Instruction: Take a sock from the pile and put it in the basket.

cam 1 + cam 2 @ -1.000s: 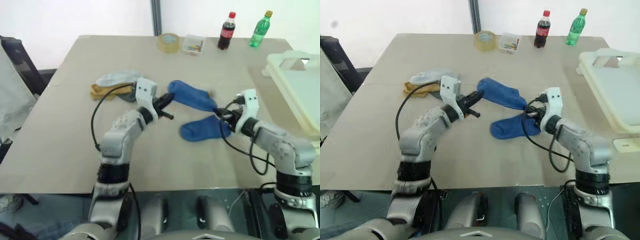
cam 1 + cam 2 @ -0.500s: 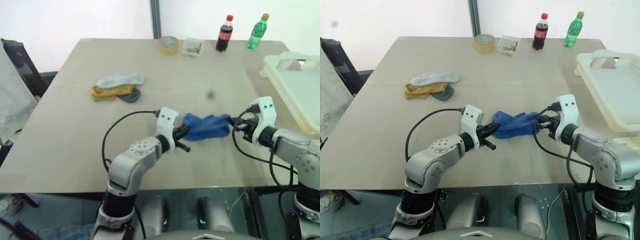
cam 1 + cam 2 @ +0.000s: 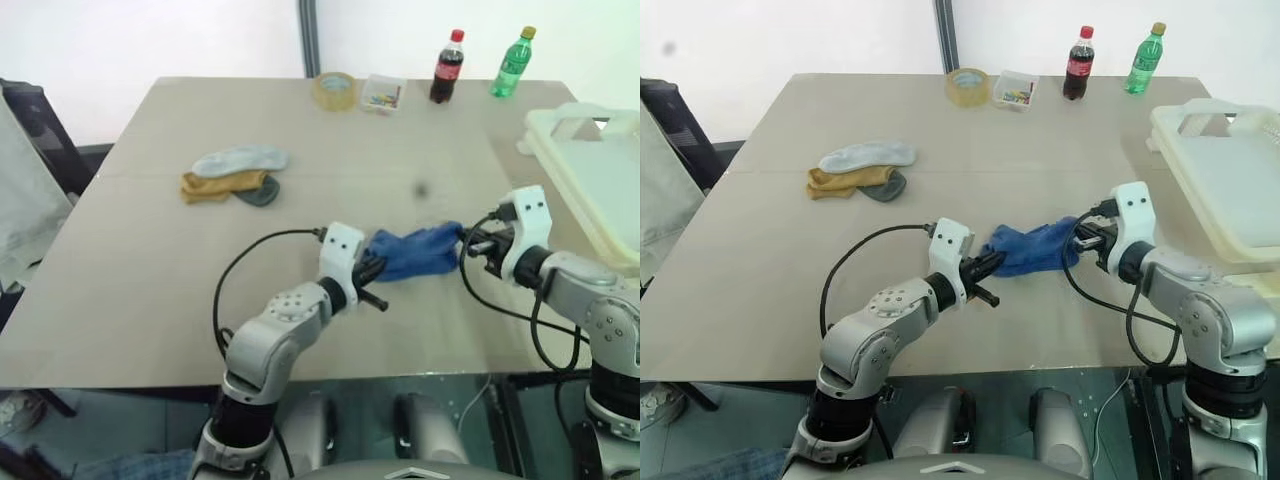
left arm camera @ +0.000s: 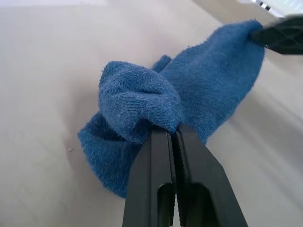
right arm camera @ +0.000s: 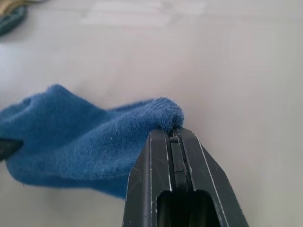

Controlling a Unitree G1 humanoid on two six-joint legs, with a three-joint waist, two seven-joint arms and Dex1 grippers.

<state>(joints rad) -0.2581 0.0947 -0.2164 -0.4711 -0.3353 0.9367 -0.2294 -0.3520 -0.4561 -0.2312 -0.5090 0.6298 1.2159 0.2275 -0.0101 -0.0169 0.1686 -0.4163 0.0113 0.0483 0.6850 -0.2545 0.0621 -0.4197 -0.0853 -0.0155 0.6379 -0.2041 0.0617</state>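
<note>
A: The grippers?
B: Left gripper [image 3: 372, 272] and right gripper [image 3: 468, 243] each pinch an end of the two blue socks [image 3: 415, 252], slung between them over the table [image 3: 140, 260], near its front edge.
A: Room around?
B: Bare tabletop surrounds it; the pile [image 3: 232, 175] lies well left, the basket [image 3: 590, 165] at the right edge.

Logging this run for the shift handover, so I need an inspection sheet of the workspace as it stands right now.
Surface: beige wooden table, flat, with a small dark spot.
Job's things: two royal-blue knit socks together, stretched between both hands; pile of pale grey-blue, mustard-yellow and dark grey socks on the table's left; large cream-white plastic basket at the right edge.
Clutter: tape roll, small clear box, cola bottle, green bottle along the far edge.
Grippers: left hand shut on the socks; right hand shut on their other end.
Cables: black cable looping over the left arm, another on the right.
Surroundings: white wall, dark post, chair at left.
</note>
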